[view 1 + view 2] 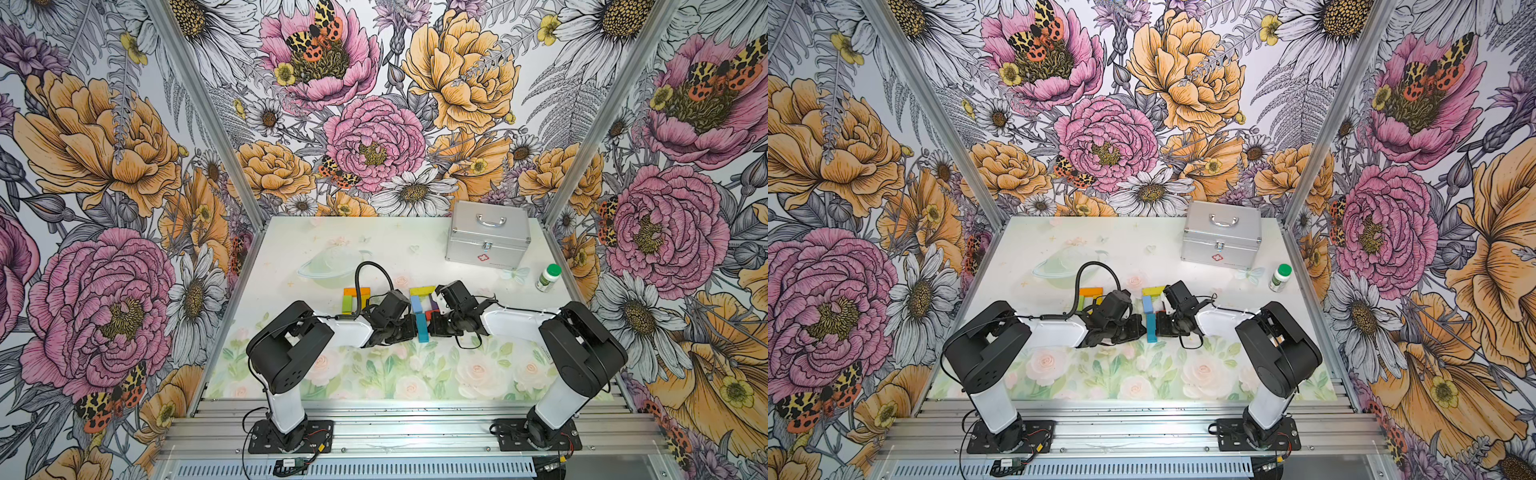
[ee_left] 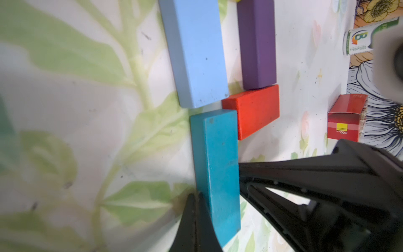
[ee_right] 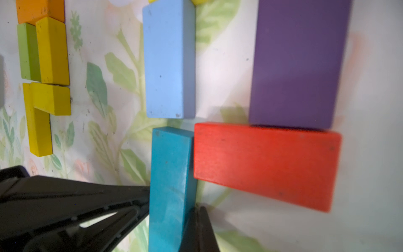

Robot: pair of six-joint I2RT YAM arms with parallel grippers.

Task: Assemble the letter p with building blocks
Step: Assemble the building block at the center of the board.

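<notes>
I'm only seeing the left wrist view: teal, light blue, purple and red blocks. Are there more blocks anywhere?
Observer: Yes, an orange block, a green block and yellow blocks sit clustered on the left arm's side.
Operator: What's beyond the light blue block?
Observer: A yellow block lies across its far end.
Operator: Anything large back there?
Observer: A silver case stands far back on the right.
</notes>
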